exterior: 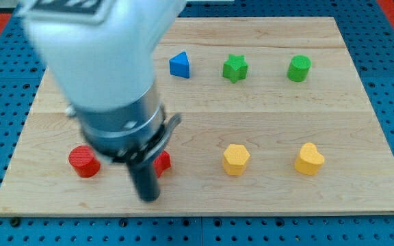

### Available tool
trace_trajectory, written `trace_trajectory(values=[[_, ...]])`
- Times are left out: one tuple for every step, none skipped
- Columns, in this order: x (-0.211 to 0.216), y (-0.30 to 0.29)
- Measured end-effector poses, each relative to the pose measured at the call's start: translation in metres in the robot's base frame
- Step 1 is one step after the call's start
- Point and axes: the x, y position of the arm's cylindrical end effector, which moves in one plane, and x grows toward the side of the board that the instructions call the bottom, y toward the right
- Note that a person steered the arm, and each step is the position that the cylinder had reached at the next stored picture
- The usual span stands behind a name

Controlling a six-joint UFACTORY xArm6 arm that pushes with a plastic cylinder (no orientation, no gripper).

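My tip (148, 198) rests on the wooden board (265, 116) near its bottom edge, left of centre. A red block (163, 162) sits just above and right of the tip, half hidden behind the rod; whether they touch I cannot tell. A red cylinder (83, 161) lies to the tip's left. To the right lie a yellow hexagon (236, 159) and a yellow heart (309, 159).
Along the view's top stand a blue triangle (180, 65), a green star (235, 67) and a green cylinder (298, 68). The arm's white and grey body (108, 68) covers the board's upper left. A blue perforated table surrounds the board.
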Motion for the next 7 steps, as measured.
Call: trace_trajectory(values=[[-0.025, 0.026], [-0.021, 0.038], [-0.028, 0.095], [-0.018, 0.136], [-0.004, 0.145], [-0.005, 0.156], [-0.006, 0.106]])
